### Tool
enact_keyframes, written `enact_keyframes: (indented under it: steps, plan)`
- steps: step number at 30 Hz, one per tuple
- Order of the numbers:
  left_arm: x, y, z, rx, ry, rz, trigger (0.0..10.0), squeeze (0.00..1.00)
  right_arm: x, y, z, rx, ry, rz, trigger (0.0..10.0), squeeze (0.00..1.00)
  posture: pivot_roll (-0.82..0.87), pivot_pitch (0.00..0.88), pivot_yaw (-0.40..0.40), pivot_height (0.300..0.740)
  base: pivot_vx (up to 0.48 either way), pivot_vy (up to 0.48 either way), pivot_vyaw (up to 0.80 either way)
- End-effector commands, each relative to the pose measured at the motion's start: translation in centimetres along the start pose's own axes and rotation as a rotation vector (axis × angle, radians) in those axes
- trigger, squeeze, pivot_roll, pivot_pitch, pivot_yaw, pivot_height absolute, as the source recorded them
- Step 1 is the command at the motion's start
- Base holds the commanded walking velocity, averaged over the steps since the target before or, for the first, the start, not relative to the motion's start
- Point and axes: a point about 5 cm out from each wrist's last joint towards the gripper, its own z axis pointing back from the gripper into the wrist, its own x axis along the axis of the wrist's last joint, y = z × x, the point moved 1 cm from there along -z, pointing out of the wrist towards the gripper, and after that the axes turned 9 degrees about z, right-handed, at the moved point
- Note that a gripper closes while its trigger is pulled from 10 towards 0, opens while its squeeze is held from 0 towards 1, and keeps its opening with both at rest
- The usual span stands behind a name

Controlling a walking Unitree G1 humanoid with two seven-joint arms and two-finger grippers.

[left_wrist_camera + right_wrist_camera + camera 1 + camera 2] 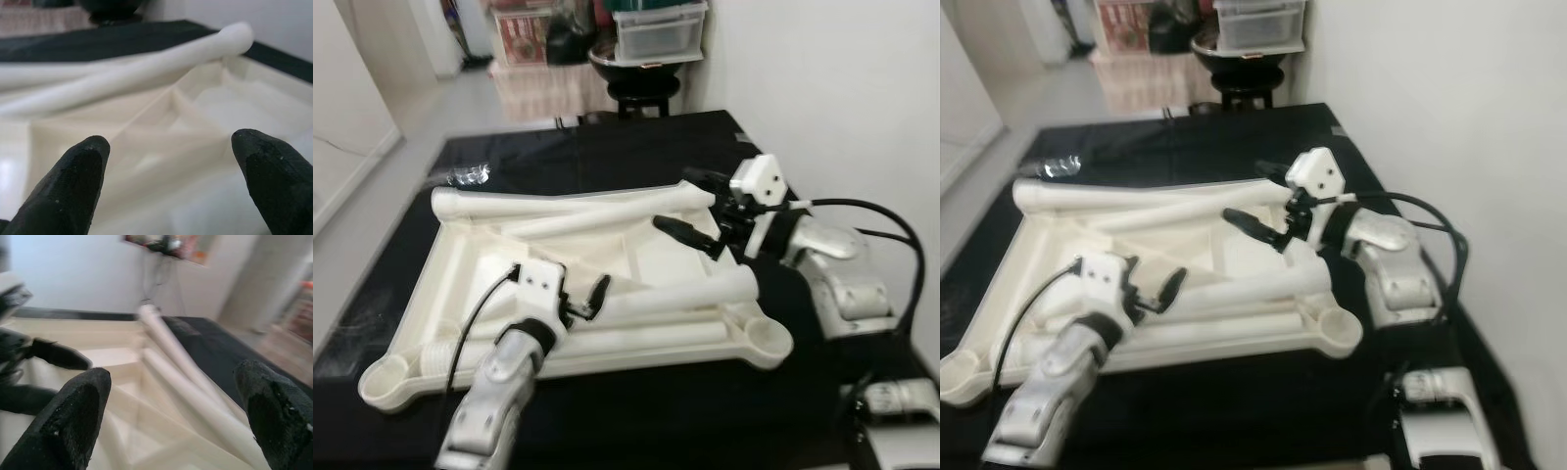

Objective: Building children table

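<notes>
tabletop (pixel 460 264) under both | left gripper (pixel 587 297), right gripper (pixel 690 233) agape

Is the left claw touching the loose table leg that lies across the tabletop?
Cannot tell. In the left eye view the left claw sits by the table leg's end, but blur hides any gap. Its fingers stand open, holding nothing.

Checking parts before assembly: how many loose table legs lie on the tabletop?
4: one leg along the far edge, another leg slanting against it, two more legs near the front by the left gripper.
</notes>
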Motion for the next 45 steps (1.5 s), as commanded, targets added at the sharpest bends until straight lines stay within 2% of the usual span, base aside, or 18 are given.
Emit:
enact_keyframes:
  steps: [1,4,5,6,8,11,12,13,17,20,29,33,34,35,36,37,44,45]
  plan:
    - [-0.3,0.3,0.6,-0.005,0.025,0.002,10.0,0.0,-0.6,0.6,0.2,0.064,0.051,0.029,10.0,0.0,-0.03,0.048,0.023,0.74,0.0,0.0,0.0]
    - [-1.4,-0.1,2.0,-0.057,0.087,0.017,10.0,0.0,-2.7,0.9,1.5,0.222,0.339,0.103,10.0,0.0,-0.03,0.049,0.022,0.74,0.0,0.0,0.0]
    - [-1.4,-0.1,2.0,-0.057,0.087,0.017,10.0,0.0,-2.7,0.9,1.5,0.222,0.339,0.103,10.0,0.0,-0.03,0.049,0.022,0.74,0.0,0.0,0.0]
    - [-1.5,-0.2,2.1,-0.065,0.096,0.016,10.0,0.0,-3.0,0.9,1.6,0.24,0.385,0.103,10.0,0.0,-0.03,0.049,0.022,0.74,0.0,0.0,0.0]
    - [-1.5,-0.2,2.1,-0.065,0.096,0.016,10.0,0.0,-3.0,0.9,1.6,0.24,0.385,0.103,10.0,0.0,-0.03,0.049,0.022,0.74,0.0,0.0,0.0]
    - [-2.0,-0.8,2.8,-0.094,0.125,0.01,10.0,0.0,-4.5,0.4,2.5,0.439,0.789,0.188,10.0,0.0,-0.03,0.065,0.021,0.74,0.0,0.0,0.0]
    - [-2.0,-0.8,2.8,-0.094,0.125,0.01,10.0,0.0,-4.5,0.4,2.5,0.439,0.789,0.188,10.0,0.0,-0.03,0.065,0.021,0.74,0.0,0.0,0.0]
    - [-2.1,-1.0,2.8,-0.098,0.126,0.015,10.0,0.0,-4.8,0.2,2.2,0.456,0.868,0.186,10.0,0.0,-0.04,0.066,0.02,0.74,0.0,0.0,0.0]
    - [-2.0,-1.2,2.5,-0.099,0.121,0.022,10.0,0.0,-5.2,0.2,0.6,0.446,0.933,0.118,10.0,0.0,-0.04,0.064,0.021,0.74,0.0,0.0,0.0]
    - [-1.9,-1.4,2.3,-0.102,0.117,0.021,10.0,0.0,-5.9,0.2,-0.4,0.429,0.991,0.103,10.0,0.0,-0.05,0.057,0.02,0.74,0.0,0.0,0.0]
    - [-1.8,-1.7,2.1,-0.105,0.111,0.021,10.0,0.0,-6.0,0.3,-2.0,0.459,1.079,0.169,10.0,0.0,-0.06,0.051,0.01,0.74,0.0,0.0,0.0]
    - [-1.8,-1.8,2.1,-0.105,0.106,0.023,10.0,0.0,-6.3,0.1,-2.4,0.465,1.154,0.211,10.0,0.0,-0.06,0.051,0.002,0.74,0.0,0.0,0.0]
    - [-1.8,-1.9,2.1,-0.104,0.105,0.023,10.0,0.0,-6.4,0.1,-2.4,0.474,1.178,0.226,7.1,0.0,-0.06,0.049,-0.003,0.74,0.0,0.0,0.0]
    - [-1.7,-1.9,2.1,-0.104,0.103,0.023,10.0,0.0,-6.6,0.0,-2.4,0.477,1.2,0.244,1.5,0.0,-0.06,0.048,-0.005,0.74,0.0,0.0,0.0]
    - [-1.7,-1.9,2.1,-0.104,0.103,0.023,10.0,0.0,-6.6,0.0,-2.4,0.477,1.2,0.244,1.5,0.0,-0.06,0.048,-0.005,0.74,0.0,0.0,0.0]
    - [-1.6,-1.9,2.1,-0.1,0.098,0.023,10.0,0.0,-6.7,-0.2,-2.5,0.471,1.215,0.26,0.0,0.0,-0.06,0.047,-0.008,0.74,0.0,0.0,0.0]
    - [-1.3,-1.8,2.0,-0.088,0.083,0.025,10.0,0.0,-6.6,-0.6,-2.8,0.464,1.23,0.288,0.0,0.0,-0.06,0.046,-0.014,0.74,0.0,0.0,0.0]
    - [-1.1,-1.7,1.9,-0.086,0.078,0.022,10.0,0.0,-6.2,-1.0,-3.0,0.435,1.212,0.277,0.0,0.0,-0.06,0.049,-0.011,0.74,0.0,0.0,0.0]
